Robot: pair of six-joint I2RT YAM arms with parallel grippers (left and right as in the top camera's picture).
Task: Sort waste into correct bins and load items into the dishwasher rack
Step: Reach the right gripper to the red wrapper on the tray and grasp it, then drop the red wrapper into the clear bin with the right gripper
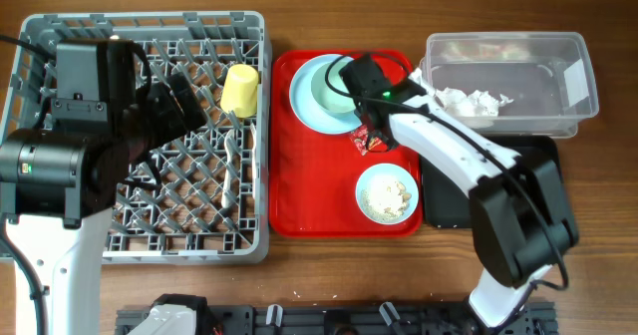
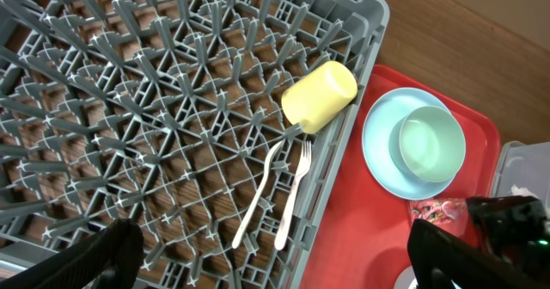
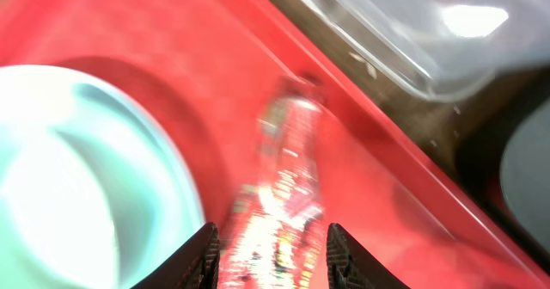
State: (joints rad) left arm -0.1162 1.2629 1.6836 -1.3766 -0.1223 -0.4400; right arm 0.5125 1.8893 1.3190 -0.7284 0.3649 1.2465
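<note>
The grey dishwasher rack (image 1: pixel 60 237) holds the yellow cup (image 1: pixel 239 88) on its side and the white fork (image 2: pixel 292 194) and spoon (image 2: pixel 258 194). My left gripper (image 2: pixel 275 267) hangs open and empty above the rack. On the red tray, the pale green bowl (image 1: pixel 334 88) sits in the pale blue plate (image 1: pixel 304 101). The small blue bowl (image 1: pixel 387 195) holds rice-like scraps. My right gripper (image 3: pixel 273 259) is open, its fingers above the red shiny wrapper (image 3: pixel 288 177), which lies on the tray. The white napkin (image 1: pixel 477 101) lies in the clear tub (image 1: pixel 578 76).
The red serving tray (image 1: pixel 319 190) lies between the rack and the bins. The black tray (image 1: pixel 444 205) lies below the clear tub, partly hidden by my right arm. The wooden table (image 1: pixel 598 235) shows around everything.
</note>
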